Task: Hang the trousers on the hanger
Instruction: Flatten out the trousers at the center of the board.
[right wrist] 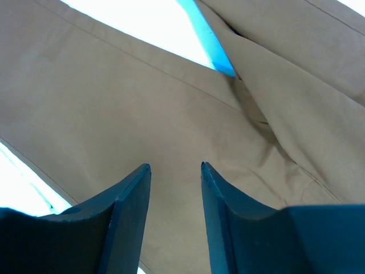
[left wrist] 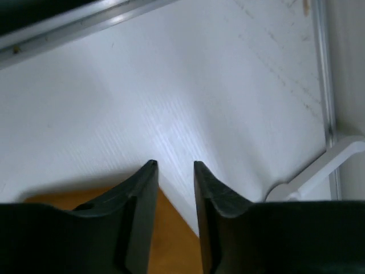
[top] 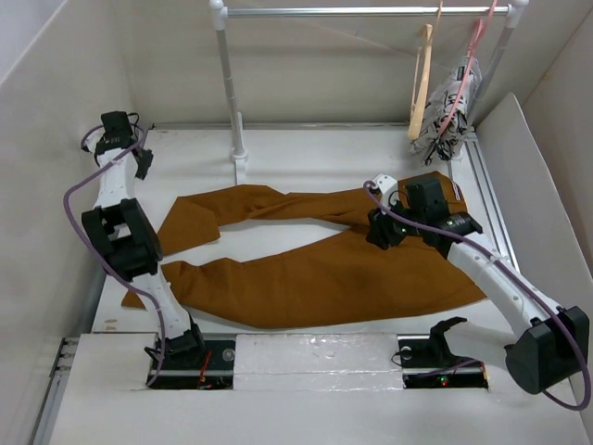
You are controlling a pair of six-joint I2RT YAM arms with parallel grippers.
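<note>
**Top external view.** Spread flat at the centre of the table: the trousers, waist toward 3 o'clock, both legs splayed toward 9 o'clock around a bare wedge of tabletop. Hung on the white rail at 1 o'clock, well apart from the fabric: the wooden hanger, just beside a pink hanger bearing patterned cloth. Out at 10 o'clock, beyond the upper leg's hem: the left gripper. Over the fork of the legs, toward 3 o'clock from centre: the right gripper. Judged an early stage, with no lift yet and no contact with the hanger.

**Left wrist view.** Left gripper parted only a little, with nothing in the narrow gap and bare white table ahead. Only a corner of the trousers at 6 o'clock, behind the tips.

**Right wrist view.** Right gripper parted and empty, aimed at smooth cloth of the trousers, with a creased seam junction toward 2 o'clock. Cannot tell whether the tips touch the fabric.

**Doing the step well, as a judgement.**
- Descend squarely with the right gripper and push lightly to raise a ridge before closing, since flat cloth offers nothing to pinch.
- Favour the creased junction over the smooth panel.
- Take both layers, not just the top one.
- Bring the left gripper back toward 4 o'clock onto the leg hem, and widen it first.
- Lift both ends together to keep the legs from dragging or twisting.
- Steer clear of the patterned cloth when nearing the rail.
</note>
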